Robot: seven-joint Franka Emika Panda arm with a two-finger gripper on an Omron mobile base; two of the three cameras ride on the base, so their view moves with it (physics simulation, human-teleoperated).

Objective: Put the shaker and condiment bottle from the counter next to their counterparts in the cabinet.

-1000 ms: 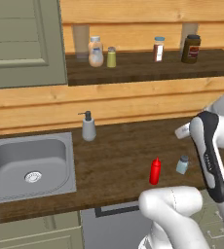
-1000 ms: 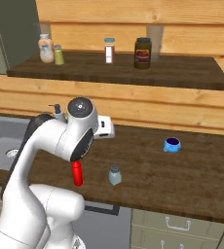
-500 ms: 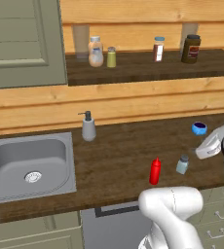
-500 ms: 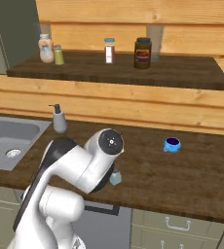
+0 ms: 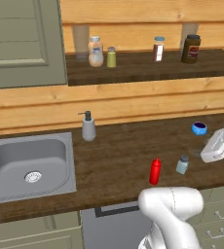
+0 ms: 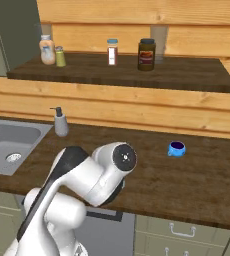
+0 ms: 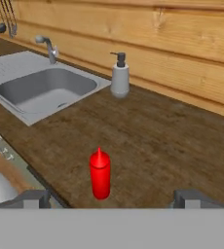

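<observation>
Condiment bottle (image 7: 100, 175) upright; soap dispenser (image 7: 119, 76) well behind it.

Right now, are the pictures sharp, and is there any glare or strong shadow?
Left base view: fairly sharp, even light, no glare; the red bottle reads clearly. Right base view: softer, slightly blurred on the arm. Hand view: coarse and soft, the sink shaded inside, only a weak shadow beside the bottle.

We have 2 base cameras behind the arm, left and right, both facing forward and down over the bench (image 5: 119, 151); they share the sink (image 5: 28, 163), soap dispenser (image 5: 88, 127) and cabinet shelf (image 6: 122, 72). Our hand camera sits low and near, looking across the bench at the condiment bottle (image 7: 100, 173).
</observation>
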